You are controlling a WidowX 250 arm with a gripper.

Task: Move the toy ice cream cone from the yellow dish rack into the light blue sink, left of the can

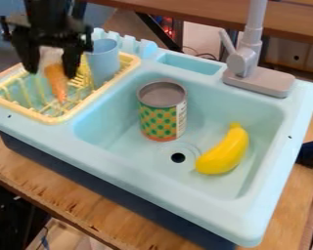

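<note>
At the upper left, the black gripper (53, 69) hangs over the yellow-rimmed drying rack (53, 117), its fingers apart. An orange toy ice cream cone with a whitish top is between and just below them, pointed end down in the rack; its upper part is partly hidden. A light blue cup (103, 61) stands right of the gripper in the rack. In the light blue sink (110, 128) are an upright can (160, 114) with a green and yellow pattern and, to its right, a yellow banana (224, 150) lying at a slant near the drain.
A grey faucet (252, 61) rises at the sink's back right corner. The sink unit rests on a wooden table (74, 197). A dark blue object (309, 152) is at the right edge.
</note>
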